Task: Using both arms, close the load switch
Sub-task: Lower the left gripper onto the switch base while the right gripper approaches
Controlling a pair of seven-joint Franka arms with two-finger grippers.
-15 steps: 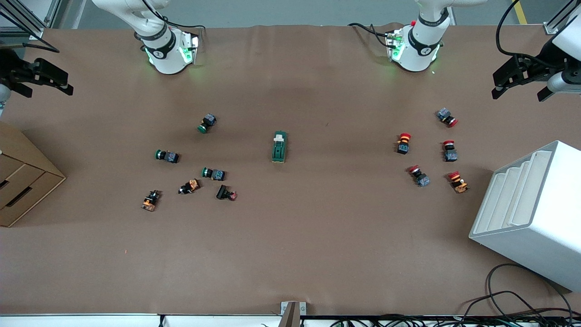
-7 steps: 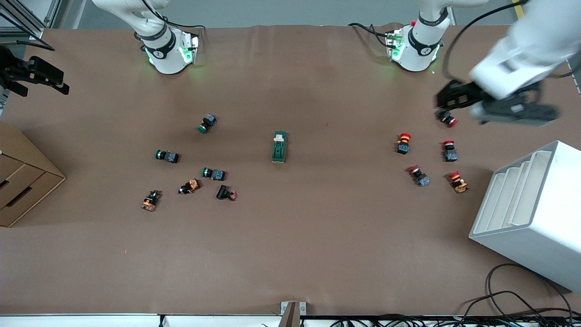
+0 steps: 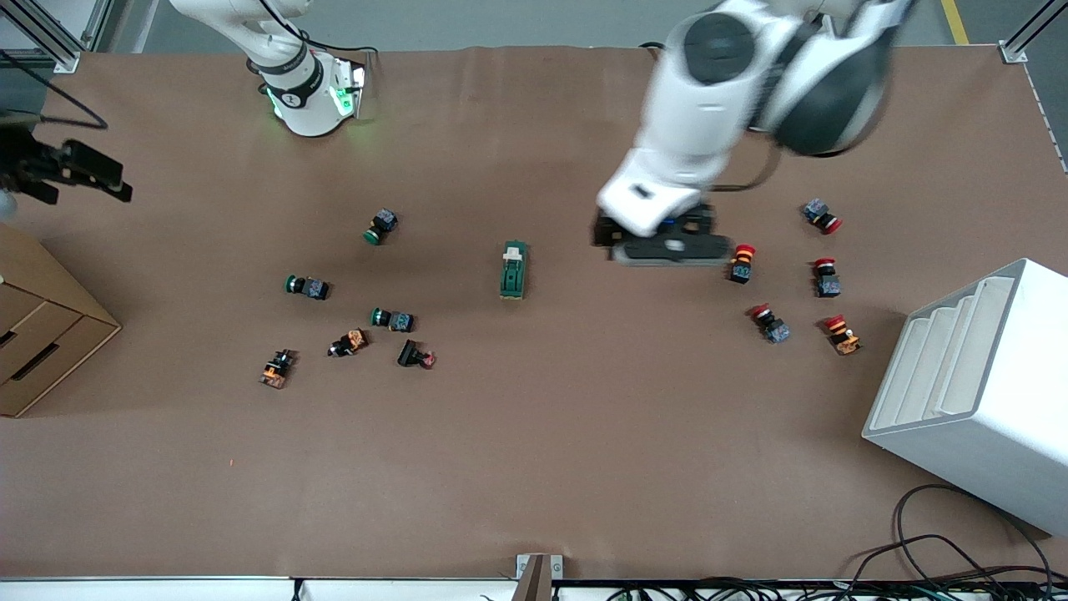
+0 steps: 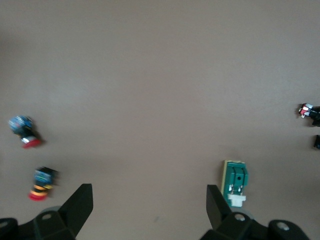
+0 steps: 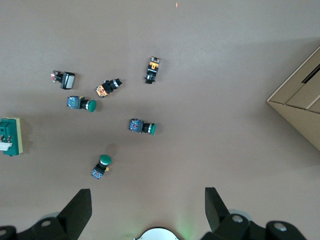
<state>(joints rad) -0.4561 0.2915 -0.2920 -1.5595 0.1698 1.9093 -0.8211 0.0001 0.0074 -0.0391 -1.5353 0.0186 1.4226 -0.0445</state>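
The load switch point(image 3: 513, 270), a dark-green block with a cream lever tab at the end toward the robots' bases, lies at the table's middle. It also shows in the left wrist view point(image 4: 235, 182) and the right wrist view point(image 5: 10, 136). My left gripper point(image 3: 661, 244) is open and empty in the air, over bare table between the switch and a red push button point(image 3: 741, 263); in its wrist view point(image 4: 149, 202) the switch lies just outside one finger. My right gripper point(image 3: 88, 171) is open and empty point(image 5: 147, 205) at the right arm's end of the table.
Green and orange push buttons point(image 3: 392, 319) lie scattered toward the right arm's end. Red push buttons point(image 3: 826, 277) lie toward the left arm's end. A cardboard drawer box point(image 3: 42, 325) and a white stepped rack point(image 3: 976, 384) stand at the two ends.
My left arm has swung fast from the left arm's end of the table to beside the load switch. My right gripper has barely shifted.
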